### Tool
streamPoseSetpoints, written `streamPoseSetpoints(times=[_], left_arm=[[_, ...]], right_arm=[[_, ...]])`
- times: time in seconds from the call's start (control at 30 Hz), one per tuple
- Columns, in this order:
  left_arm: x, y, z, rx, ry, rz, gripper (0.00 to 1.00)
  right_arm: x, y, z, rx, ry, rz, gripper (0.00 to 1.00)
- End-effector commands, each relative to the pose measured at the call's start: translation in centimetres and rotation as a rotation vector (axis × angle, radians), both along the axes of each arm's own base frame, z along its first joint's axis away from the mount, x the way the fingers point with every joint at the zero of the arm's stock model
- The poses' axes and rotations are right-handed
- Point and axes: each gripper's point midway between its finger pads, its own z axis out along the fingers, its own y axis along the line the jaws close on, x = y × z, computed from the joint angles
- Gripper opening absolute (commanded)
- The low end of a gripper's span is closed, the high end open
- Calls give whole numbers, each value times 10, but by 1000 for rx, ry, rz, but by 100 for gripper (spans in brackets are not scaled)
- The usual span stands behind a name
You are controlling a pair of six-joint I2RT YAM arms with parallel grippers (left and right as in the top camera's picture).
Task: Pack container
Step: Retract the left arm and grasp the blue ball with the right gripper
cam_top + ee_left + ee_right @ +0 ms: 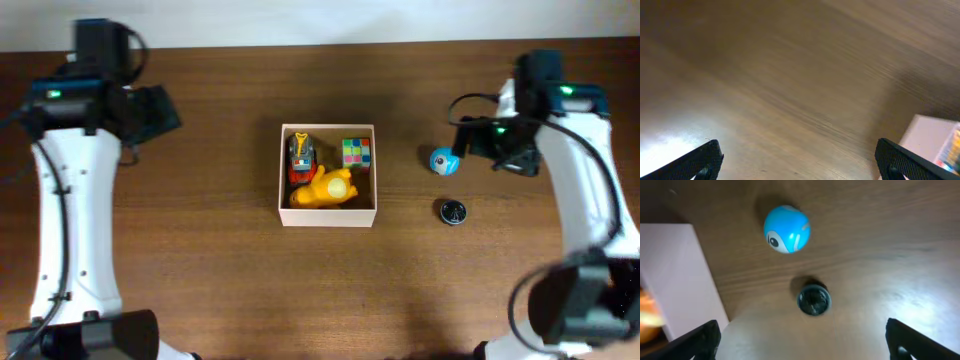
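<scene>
Likely the light, smooth ball [444, 161] right of the box [329, 219] will roll, so pinch its middle; right gripper [802, 337] and left gripper [797, 160] have fingers spread apart.

Inside container [281, 190]: toy car [300, 158] at 11, cube [356, 152] at 1, yellow duck [325, 188] fills 6–8. Free: narrow slot at 12 between car and cube, thin strip at 4. Outside: blue ball [444, 161] at 3, dark disc [453, 211] at 4, apart from each other. Table [200, 250] open from 6 round to 12.
</scene>
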Motion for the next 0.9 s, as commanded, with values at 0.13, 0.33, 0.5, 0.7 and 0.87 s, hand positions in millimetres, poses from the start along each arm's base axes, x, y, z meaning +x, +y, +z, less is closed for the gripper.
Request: streamPoseSetpoints(times=[0.13,0.33,0.5,0.7,0.87], left_arm=[[-15,51,-2,20,27,111,99],[-17,56,-2,19,27,123,99],[-17,56,-2,20,28,123,99],[-17,56,-2,20,28,123,99],[-17,56,-2,20,28,123,99]], right_arm=[[33,8,-61,-46,59,52,94],[40,9,-96,-41,110,54,94],[46,15,-116,-33,123,69,94],[54,22,-128,-35,111,84,80],[54,23,-127,-36,110,88,70]])
